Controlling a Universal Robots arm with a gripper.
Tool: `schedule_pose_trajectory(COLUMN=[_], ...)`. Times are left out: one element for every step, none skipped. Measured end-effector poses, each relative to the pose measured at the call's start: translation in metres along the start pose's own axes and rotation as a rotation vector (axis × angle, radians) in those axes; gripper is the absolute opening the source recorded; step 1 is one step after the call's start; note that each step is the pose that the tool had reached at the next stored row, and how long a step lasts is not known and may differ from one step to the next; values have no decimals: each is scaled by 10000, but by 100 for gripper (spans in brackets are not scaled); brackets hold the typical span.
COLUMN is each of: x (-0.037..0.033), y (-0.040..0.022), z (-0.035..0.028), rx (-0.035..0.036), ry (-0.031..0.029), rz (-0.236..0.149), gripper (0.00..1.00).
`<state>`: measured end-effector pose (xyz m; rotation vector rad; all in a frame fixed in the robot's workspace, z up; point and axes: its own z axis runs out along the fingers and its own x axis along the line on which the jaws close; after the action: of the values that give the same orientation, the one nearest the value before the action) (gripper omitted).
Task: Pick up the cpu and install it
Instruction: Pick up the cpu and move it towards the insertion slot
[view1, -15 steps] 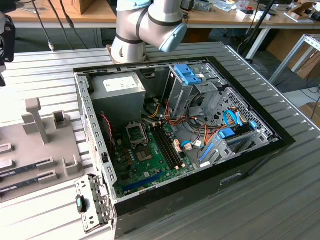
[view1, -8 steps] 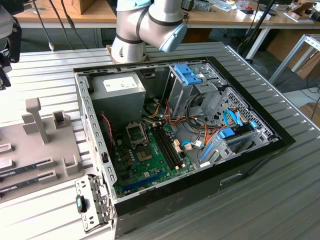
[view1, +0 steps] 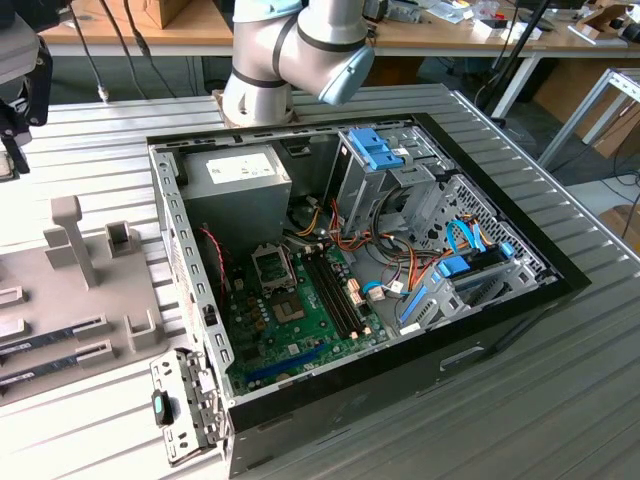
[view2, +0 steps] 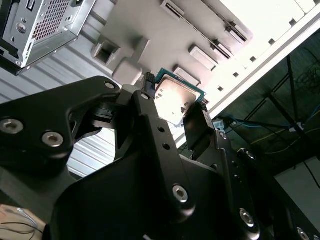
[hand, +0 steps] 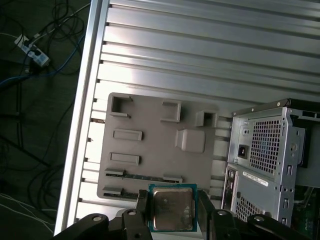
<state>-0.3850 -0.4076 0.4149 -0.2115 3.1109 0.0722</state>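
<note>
Over grey tray (hand: 150, 145), gripper (hand: 173, 210) clamped on cpu (hand: 172, 206) edges. Pick-up looks done, install TBD. Mobo socket (view1: 272, 265) wants cpu level, square, gentle.

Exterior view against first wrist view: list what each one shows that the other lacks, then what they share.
Exterior view: the arm and the inside of the computer case, with the green motherboard and the grey power supply. First wrist view: the gripper shut on the cpu, metal top facing the camera. Both: the grey holder tray, the computer case and the slatted table.
</note>
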Motion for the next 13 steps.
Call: schedule_pose_trajectory(x=[-12,-27,-37,-45,-55,-63,-71,-78,-121,-176,-202,-220,-259], y=[-2,-5,-7,-8,-10,-11,-13,-14,-23,-35,-40,-44,-50], z=[2,5,7,8,10,11,14,14,22,33,38,42,51], rx=[0,0,0,0,0,0,-1,0,0,0,0,0,0], ry=[0,-1,0,0,0,0,-1,0,0,0,-1,-1,0], rz=[0,0,0,1,1,1,0,1,0,0,0,0,0], gripper=[47,47,47,47,47,47,47,47,47,47,47,47,47])
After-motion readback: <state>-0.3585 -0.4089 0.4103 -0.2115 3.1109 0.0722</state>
